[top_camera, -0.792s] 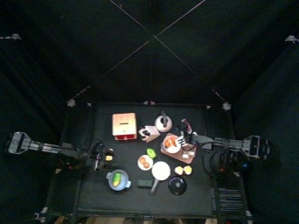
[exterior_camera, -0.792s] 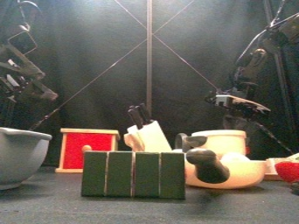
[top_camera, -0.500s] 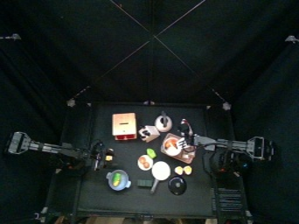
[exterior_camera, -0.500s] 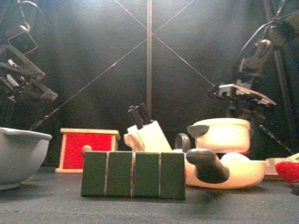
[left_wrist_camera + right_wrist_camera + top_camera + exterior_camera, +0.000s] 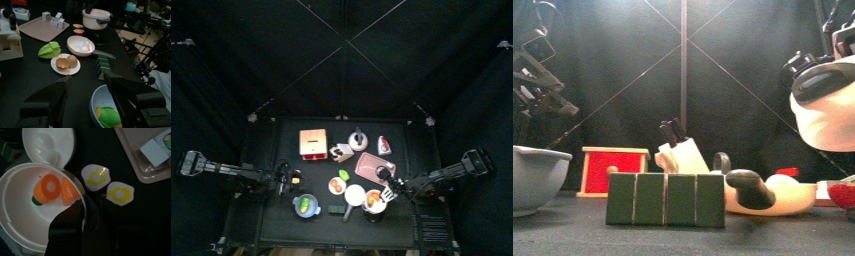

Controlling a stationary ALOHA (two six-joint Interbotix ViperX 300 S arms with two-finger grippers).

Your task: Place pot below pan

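— Jaws first: what has the right gripper (image 5: 77, 222) got?

— It is clamped narrow on the black handle of the pot (image 5: 39, 213). The handle runs straight out from between the two jaws to the pale rim.

— And inside the pot?

— A cream lining, with orange pieces and something small and dark green against the wall.

— Where does the pot hang?

— Off the table. In the front view the pot (image 5: 828, 112) is high at the right, clear above everything else. From above, the pot (image 5: 373, 200) sits near the table's front, just beside the white pan (image 5: 354, 192) on the right arm's side.

— What lies around it?

— Seen from the right wrist, the pan (image 5: 45, 143) edges the pot's rim, two fried eggs (image 5: 97, 176) lie on the black table beyond it, and the corner of a pinkish tray (image 5: 137, 158) comes next.

— The other arm?

— The left gripper (image 5: 87, 82) rests at the table's left side, jaws spread wide. Before it are a blue-rimmed bowl (image 5: 100, 95) holding something green, a row of green blocks (image 5: 104, 67) and a small plate (image 5: 65, 64).
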